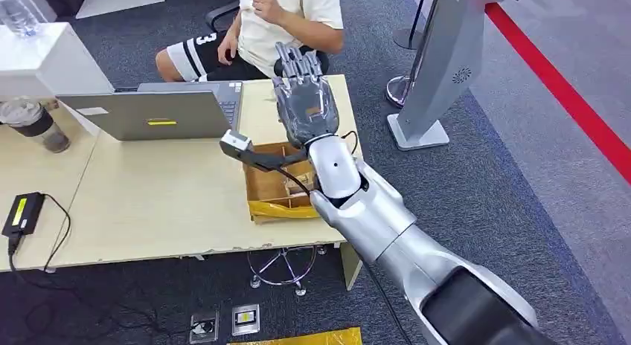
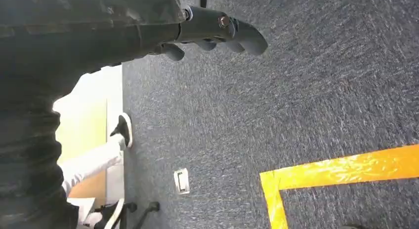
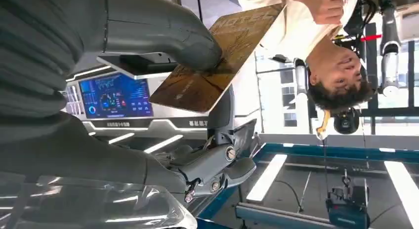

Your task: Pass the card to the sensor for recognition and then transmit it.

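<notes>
My right hand is raised above the far side of the table, back toward me, fingers pointing at a seated person. In the right wrist view a brown patterned card is pinched between the thumb and the darker fingers. The card's far end reaches toward the person's hand; I cannot tell whether they touch. From the head view my hand hides the card. My left hand hangs over the carpet, fingers loosely bent, holding nothing.
Under my right forearm sits an open cardboard box edged with yellow tape. A grey laptop stands at the back, a lidded cup far left, and a small black device with a cable. A white kiosk stand rises right of the table.
</notes>
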Action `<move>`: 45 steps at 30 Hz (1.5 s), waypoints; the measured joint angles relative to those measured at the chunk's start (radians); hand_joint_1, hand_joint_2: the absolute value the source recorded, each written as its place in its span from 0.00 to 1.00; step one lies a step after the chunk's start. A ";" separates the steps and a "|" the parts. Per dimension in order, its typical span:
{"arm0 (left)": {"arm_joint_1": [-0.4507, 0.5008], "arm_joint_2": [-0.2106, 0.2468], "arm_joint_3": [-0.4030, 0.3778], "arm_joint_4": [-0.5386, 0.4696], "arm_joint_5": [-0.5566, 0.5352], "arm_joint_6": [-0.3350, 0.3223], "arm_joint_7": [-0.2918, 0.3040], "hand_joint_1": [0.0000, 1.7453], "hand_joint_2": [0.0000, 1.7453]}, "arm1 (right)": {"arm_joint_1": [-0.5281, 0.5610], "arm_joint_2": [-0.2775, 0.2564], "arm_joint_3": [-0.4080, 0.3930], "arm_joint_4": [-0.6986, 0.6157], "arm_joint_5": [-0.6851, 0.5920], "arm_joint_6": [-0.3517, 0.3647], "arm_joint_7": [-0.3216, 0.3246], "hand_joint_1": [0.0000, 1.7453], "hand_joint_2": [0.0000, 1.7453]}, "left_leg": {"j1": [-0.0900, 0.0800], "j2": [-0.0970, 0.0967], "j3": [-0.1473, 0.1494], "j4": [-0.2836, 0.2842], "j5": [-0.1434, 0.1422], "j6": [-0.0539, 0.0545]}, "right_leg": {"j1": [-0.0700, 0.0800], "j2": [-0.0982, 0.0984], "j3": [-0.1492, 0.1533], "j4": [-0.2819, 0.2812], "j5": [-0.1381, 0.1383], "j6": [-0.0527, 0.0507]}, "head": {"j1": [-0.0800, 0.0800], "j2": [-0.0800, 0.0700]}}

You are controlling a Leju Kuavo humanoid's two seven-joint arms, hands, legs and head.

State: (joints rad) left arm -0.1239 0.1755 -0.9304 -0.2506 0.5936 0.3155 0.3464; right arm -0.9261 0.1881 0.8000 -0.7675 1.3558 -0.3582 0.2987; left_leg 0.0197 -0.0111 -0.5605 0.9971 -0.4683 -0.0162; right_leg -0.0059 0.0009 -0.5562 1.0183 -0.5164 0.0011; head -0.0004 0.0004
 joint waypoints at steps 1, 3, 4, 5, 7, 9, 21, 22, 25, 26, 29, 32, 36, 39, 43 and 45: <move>0.000 0.000 0.000 0.000 0.000 0.003 0.000 0.00 1.00 | 0.000 -0.001 0.000 0.003 0.002 -0.002 0.002 1.00 1.00 | 0.000 0.000 0.000 0.000 0.000 0.000 | 0.000 0.000 0.000 0.000 0.000 0.000 | 0.000 0.000; 0.000 0.000 0.000 0.000 0.000 0.008 0.000 0.00 1.00 | -0.001 -0.002 -0.002 0.010 0.003 -0.005 0.005 1.00 1.00 | 0.000 0.000 0.000 0.000 0.000 0.000 | 0.000 0.000 0.000 0.000 0.000 0.000 | 0.000 0.000; 0.000 0.000 0.000 0.000 0.000 0.008 0.000 0.00 1.00 | -0.001 -0.003 -0.004 0.013 0.005 -0.005 0.006 1.00 1.00 | 0.000 0.000 0.000 0.000 0.000 0.000 | 0.000 0.000 0.000 0.000 0.000 0.000 | 0.000 0.000; 0.000 -0.001 0.000 0.000 0.000 0.008 -0.001 0.00 1.00 | -0.002 -0.004 -0.005 0.016 0.006 -0.005 0.008 1.00 1.00 | 0.000 0.000 0.000 0.000 0.000 0.000 | 0.000 0.000 0.000 0.000 0.000 0.000 | 0.000 0.000; 0.000 -0.001 0.000 0.000 0.000 0.007 -0.003 0.00 1.00 | -0.003 -0.004 -0.007 0.021 0.006 -0.006 0.013 1.00 1.00 | 0.000 0.000 0.000 0.000 0.000 0.000 | 0.000 0.000 0.000 0.000 0.000 0.000 | 0.000 0.000; 0.000 -0.001 0.000 0.000 -0.002 0.003 -0.010 0.00 1.00 | -0.003 -0.005 -0.015 0.026 0.008 -0.009 0.016 1.00 1.00 | 0.000 0.000 0.000 0.000 0.000 0.000 | 0.000 0.000 0.000 0.000 0.000 0.000 | 0.000 0.000; 0.000 0.000 0.000 0.000 -0.022 -0.028 -0.023 0.00 1.00 | -0.002 -0.034 -0.058 0.032 0.023 0.000 0.033 1.00 1.00 | 0.000 0.001 0.000 0.000 0.000 0.000 | 0.000 0.000 0.000 0.000 0.000 0.000 | 0.000 0.000; 0.000 0.000 0.000 0.000 -0.023 -0.031 -0.024 0.00 1.00 | -0.002 -0.037 -0.063 0.031 0.027 0.002 0.033 1.00 1.00 | 0.000 0.001 0.000 0.000 0.000 0.000 | 0.000 0.000 0.000 0.000 0.000 0.000 | 0.000 0.000; 0.001 0.000 0.000 0.000 -0.023 -0.034 -0.024 0.00 1.00 | -0.002 -0.041 -0.068 0.031 0.033 0.005 0.033 1.00 1.00 | 0.000 0.001 0.000 0.000 0.000 0.000 | 0.000 0.000 0.000 0.000 0.000 0.000 | 0.000 0.000; 0.000 0.000 0.000 0.000 -0.023 -0.034 -0.024 0.00 1.00 | -0.002 -0.043 -0.073 0.031 0.036 0.005 0.033 1.00 1.00 | 0.000 0.001 0.000 0.000 0.000 0.000 | 0.000 0.000 0.000 0.000 0.000 0.000 | 0.000 0.000; 0.000 0.001 0.000 0.000 -0.022 -0.031 -0.024 0.00 1.00 | -0.002 -0.048 -0.078 0.031 0.042 0.008 0.033 1.00 1.00 | 0.000 0.001 0.000 0.000 0.000 0.000 | 0.000 0.000 0.000 0.000 0.000 0.000 | 0.000 0.000; 0.000 0.001 0.000 0.000 -0.022 -0.031 -0.024 0.00 1.00 | -0.002 -0.054 -0.080 0.031 0.047 0.008 0.032 1.00 1.00 | 0.000 0.001 0.000 0.000 0.000 0.000 | 0.000 0.000 0.000 0.000 0.000 0.000 | 0.000 0.000; 0.000 0.002 0.000 0.000 -0.023 -0.032 -0.024 0.00 1.00 | -0.002 -0.058 -0.084 0.031 0.048 0.008 0.032 0.05 1.00 | 0.000 0.001 0.000 0.000 0.000 0.000 | 0.000 0.000 0.000 0.000 0.000 0.000 | 0.000 0.000; 0.000 0.003 0.000 0.000 -0.025 -0.036 -0.022 0.00 1.00 | -0.002 -0.062 -0.088 0.031 0.058 0.010 0.028 0.00 1.00 | 0.000 0.000 0.000 0.000 0.000 0.000 | 0.000 0.000 0.000 0.000 0.000 0.000 | 0.000 0.000; 0.000 0.003 -0.001 0.003 -0.028 -0.037 -0.016 0.00 1.00 | 0.001 -0.064 -0.090 0.026 0.073 0.002 0.033 0.00 1.00 | 0.000 0.001 0.000 0.000 0.000 0.000 | 0.000 0.000 0.000 0.000 0.000 0.000 | 0.000 0.000; 0.000 0.003 -0.001 0.003 -0.027 -0.045 -0.010 0.00 1.00 | 0.005 -0.067 -0.095 0.015 0.085 -0.004 0.032 0.00 1.00 | 0.000 0.001 0.000 0.000 0.000 0.000 | 0.000 0.000 0.000 0.000 0.000 0.000 | 0.000 0.000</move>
State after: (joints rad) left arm -0.1237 0.1789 -0.9312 -0.2480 0.5665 0.2709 0.3365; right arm -0.9210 0.1206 0.7050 -0.7530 1.4412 -0.3620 0.3304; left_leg 0.0197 -0.0105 -0.5605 0.9973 -0.4684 -0.0162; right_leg -0.0059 0.0013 -0.5566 1.0183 -0.5164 0.0011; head -0.0008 0.0004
